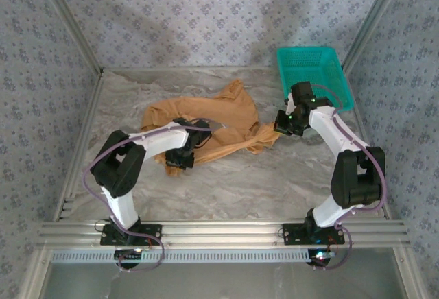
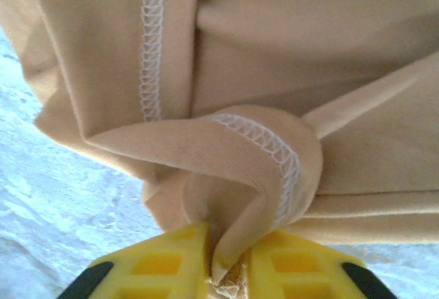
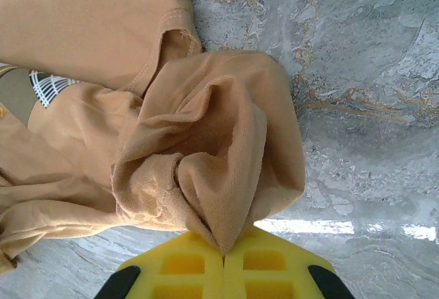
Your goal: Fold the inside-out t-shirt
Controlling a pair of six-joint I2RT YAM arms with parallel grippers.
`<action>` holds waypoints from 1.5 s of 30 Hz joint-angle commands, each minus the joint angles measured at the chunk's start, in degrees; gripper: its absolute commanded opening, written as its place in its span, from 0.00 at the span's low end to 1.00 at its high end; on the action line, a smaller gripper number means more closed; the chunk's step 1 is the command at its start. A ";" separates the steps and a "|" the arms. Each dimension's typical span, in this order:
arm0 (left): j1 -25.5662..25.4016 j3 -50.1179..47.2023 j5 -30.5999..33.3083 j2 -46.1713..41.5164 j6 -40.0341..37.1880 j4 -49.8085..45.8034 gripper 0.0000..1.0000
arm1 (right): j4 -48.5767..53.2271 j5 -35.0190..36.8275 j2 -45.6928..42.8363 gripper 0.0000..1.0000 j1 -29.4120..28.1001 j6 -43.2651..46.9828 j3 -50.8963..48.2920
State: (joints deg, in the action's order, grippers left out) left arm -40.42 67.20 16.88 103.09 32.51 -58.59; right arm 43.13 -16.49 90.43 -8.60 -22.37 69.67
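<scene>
T-shirt lies bunched mid way across the bench, left of the teal basket and apart from it, nowhere near flat. L tool is clenched on a twisted wad of cloth w/ a stitched edge in it. R tool is pinched tight on a puckered fold at the shirt's right end, cloth caught between the tips. Judgement: step in hand is the spread-out, i.e. two grips taken so the shirt can be opened up. No fold made yet, so task is early. Next move prob calls for raising both tools and drawing them apart evenly, so the bundle unrolls w/o the thin cloth slipping out, then laying it flat on the bench before any fold. Can't tell which part each tool has (hem, sleeve, neck), so a pull may just tighten the twist.

Views: top cam gives the layout, both arms reaching in, basket at back right, but the grips are too small there to judge. L wrist cam shows a white overlock seam facing out, so the shirt reads as inside-out. R wrist cam shows part of a printed graphic at left and bare marbled bench beside the fold
</scene>
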 commanded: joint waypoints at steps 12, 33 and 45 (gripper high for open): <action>6.31 -2.08 -0.28 -12.91 -3.11 -3.91 0.00 | 1.20 -0.69 1.41 0.00 1.37 1.28 1.40; 43.10 22.48 -47.72 -36.16 10.66 36.87 0.00 | -8.42 -12.45 -4.74 0.00 4.01 -11.65 44.29; 47.93 35.94 -51.37 -43.09 8.29 25.87 0.00 | -1.91 -15.37 -20.32 0.00 7.01 -9.01 46.85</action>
State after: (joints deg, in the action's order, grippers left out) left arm 7.09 100.71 -31.99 62.50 42.39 -28.86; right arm 38.57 -29.30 73.34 -2.13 -32.10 116.16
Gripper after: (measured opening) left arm 0.041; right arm 0.047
